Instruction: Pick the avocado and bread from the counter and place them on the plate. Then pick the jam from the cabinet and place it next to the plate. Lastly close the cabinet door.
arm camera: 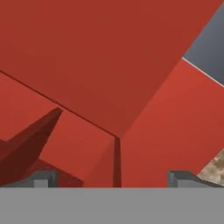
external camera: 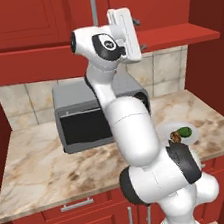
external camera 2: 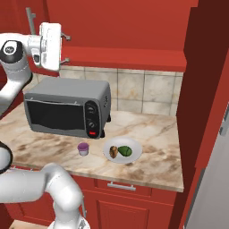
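On the counter (external camera 2: 147,129) we see the plate (external camera 2: 134,147) holding the avocado (external camera 2: 125,151) and, just at its nine o'clock, the bread (external camera 2: 114,152). At the plate's nine o'clock stands the jam (external camera 2: 83,148), near the toaster oven (external camera 2: 67,109). High up at the cabinet (external camera 2: 120,27), our gripper (external camera 2: 67,48) is spread wide, holding nothing.

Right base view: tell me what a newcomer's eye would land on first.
The white arm's gripper, raised high at the upper left by the red cabinet, jaws open and empty. Below, on the marble counter, the plate carries the avocado and bread, with the purple jam just to its left, before the grey toaster oven.
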